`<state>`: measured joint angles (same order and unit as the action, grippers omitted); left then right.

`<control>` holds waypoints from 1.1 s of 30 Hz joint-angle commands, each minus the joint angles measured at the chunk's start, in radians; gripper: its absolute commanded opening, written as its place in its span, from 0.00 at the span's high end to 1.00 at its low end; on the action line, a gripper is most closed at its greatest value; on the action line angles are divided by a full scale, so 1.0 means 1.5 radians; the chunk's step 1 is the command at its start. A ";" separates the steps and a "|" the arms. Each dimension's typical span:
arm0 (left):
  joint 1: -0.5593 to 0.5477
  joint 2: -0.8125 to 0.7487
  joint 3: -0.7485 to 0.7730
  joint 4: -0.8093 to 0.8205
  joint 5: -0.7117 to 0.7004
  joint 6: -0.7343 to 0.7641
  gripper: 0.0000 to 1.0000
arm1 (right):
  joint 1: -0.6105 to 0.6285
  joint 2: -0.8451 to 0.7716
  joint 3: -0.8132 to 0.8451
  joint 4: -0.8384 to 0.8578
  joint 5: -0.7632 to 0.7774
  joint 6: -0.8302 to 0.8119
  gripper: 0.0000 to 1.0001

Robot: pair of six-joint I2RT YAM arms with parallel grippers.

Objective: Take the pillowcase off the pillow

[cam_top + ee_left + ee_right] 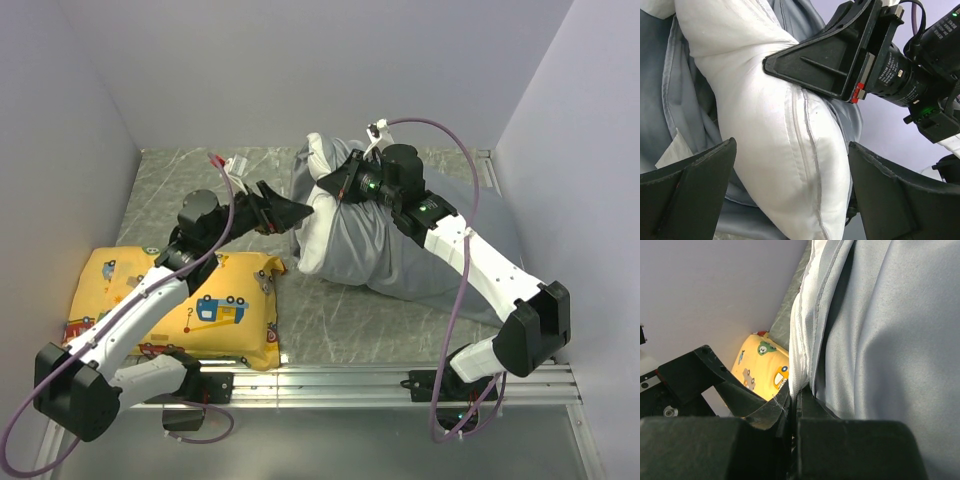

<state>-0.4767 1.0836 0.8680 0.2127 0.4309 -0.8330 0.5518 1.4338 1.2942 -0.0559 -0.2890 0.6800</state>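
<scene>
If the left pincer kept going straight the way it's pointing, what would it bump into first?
Most likely the white pillow. Its bare end bulges right between the fingers of the open left pincer, sticking out of the grey pillowcase. The right pincer pinches the pillow a bit farther on.

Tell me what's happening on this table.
The right end effector is clamped on the plump white fabric pillow, which sticks partly out of its wrinkly grey fabric pillowcase. The left end effector is open, straddling the exposed pillow end without gripping it. A yellow vehicle-print cushion lies beneath the left arm.
</scene>
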 commanded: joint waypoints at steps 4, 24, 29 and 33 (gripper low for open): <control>-0.008 0.032 0.028 0.040 0.040 -0.012 0.01 | 0.006 -0.012 0.055 0.096 -0.014 0.003 1.00; -0.032 0.163 0.035 0.149 0.066 -0.064 0.33 | 0.035 0.000 0.077 0.054 0.024 -0.027 1.00; -0.032 0.172 0.048 0.128 0.027 -0.062 1.00 | 0.035 -0.019 0.100 -0.006 0.073 -0.061 0.71; -0.032 0.167 0.050 0.097 -0.027 -0.072 1.00 | 0.034 -0.055 0.126 -0.112 0.131 -0.095 0.43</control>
<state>-0.5186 1.3457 0.8886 0.3458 0.4576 -0.9306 0.5949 1.4399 1.4132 -0.1497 -0.1684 0.5934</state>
